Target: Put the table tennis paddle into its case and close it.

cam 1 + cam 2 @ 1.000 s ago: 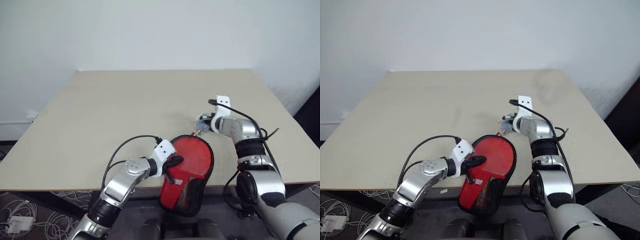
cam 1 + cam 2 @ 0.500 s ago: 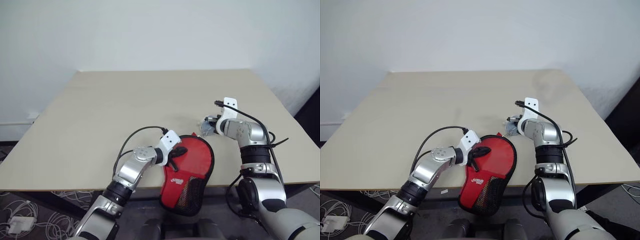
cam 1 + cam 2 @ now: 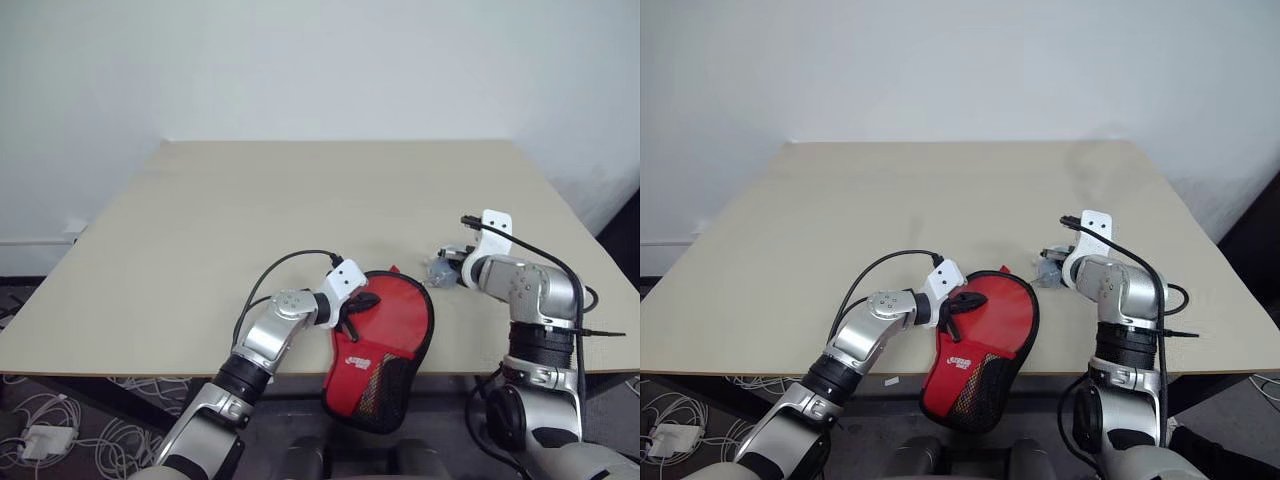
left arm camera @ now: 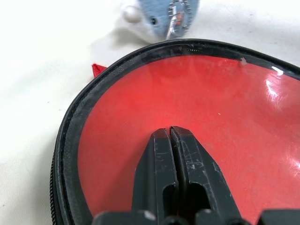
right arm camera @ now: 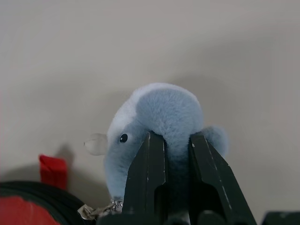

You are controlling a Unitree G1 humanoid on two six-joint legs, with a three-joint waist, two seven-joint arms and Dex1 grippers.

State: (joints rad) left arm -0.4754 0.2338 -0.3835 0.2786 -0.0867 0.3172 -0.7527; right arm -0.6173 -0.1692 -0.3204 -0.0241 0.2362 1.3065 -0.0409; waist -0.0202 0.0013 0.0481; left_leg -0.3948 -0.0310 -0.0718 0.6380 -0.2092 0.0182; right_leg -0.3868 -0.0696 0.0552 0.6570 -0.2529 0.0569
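The case (image 3: 385,325) lies at the table's near edge, red with a white logo and a black zipper rim (image 4: 93,89); its black mesh end hangs over the edge. My left gripper (image 3: 358,305) is shut, its fingertips (image 4: 161,140) resting on the red face. The table tennis paddle is hidden. A small blue-grey plush charm (image 5: 164,110) hangs by a thin chain from the case's rim, just right of its top. My right gripper (image 3: 447,268) is shut on this charm.
A small red tab (image 5: 51,169) sticks out at the case's top. The beige table (image 3: 300,200) stretches back to a white wall. Its right edge runs close to my right arm. Cables (image 3: 40,440) lie on the floor at the lower left.
My right gripper has drawn the plush charm to the right and nearer, away from the case's top. My left gripper slid a little further onto the red face. The case stayed put.
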